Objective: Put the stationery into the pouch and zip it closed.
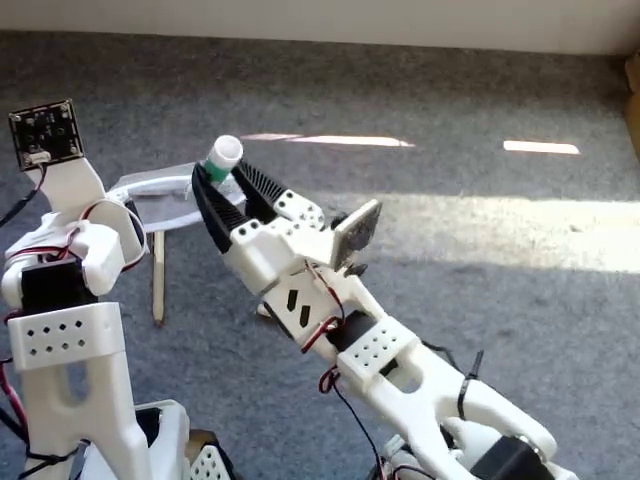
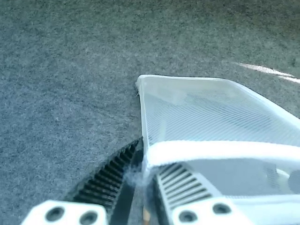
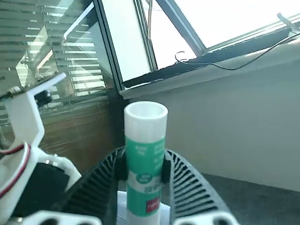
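The mesh pouch (image 2: 211,112), white and see-through, is held up over the grey carpet, on the left. It looks limp and light, best held by its stiffer rim, where the left pincer (image 2: 143,157) is pinched tight. The right pincer (image 3: 143,164) clamps a green-and-white glue stick (image 3: 145,140) around its middle, raised near the pouch. The stick is probably rigid, smooth and light.

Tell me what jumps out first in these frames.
First is the green-and-white glue stick, clamped in the right gripper and raised off the grey carpet close to the pouch. Next is the white mesh pouch, its rim pinched by the left gripper. A thin wooden pencil lies on the carpet beside it.
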Available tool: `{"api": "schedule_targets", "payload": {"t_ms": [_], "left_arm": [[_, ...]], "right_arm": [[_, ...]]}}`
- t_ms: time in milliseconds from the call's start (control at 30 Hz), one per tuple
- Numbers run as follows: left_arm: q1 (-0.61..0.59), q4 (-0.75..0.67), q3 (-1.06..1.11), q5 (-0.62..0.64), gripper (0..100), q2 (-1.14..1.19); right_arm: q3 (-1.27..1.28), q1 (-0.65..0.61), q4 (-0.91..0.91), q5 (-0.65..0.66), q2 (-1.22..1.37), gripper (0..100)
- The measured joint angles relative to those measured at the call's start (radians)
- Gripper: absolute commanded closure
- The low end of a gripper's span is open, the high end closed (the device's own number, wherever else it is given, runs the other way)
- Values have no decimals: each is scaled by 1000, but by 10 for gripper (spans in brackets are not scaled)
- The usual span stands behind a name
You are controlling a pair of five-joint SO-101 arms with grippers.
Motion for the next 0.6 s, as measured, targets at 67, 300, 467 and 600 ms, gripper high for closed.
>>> {"api": "schedule_targets", "payload": {"t_ms": [67, 300, 467, 600], "left_arm": [[0, -5, 0, 0, 993, 3], [0, -12, 0, 0, 993, 6], [2, -20, 2, 0, 993, 9], [3, -21, 2, 0, 993, 11]], "right_arm": [[0, -23, -72, 51, 46, 993], [-2, -44, -227, 100, 192, 993], [-2, -44, -315, 107, 310, 993], [-3, -43, -370, 109, 388, 989]]}}
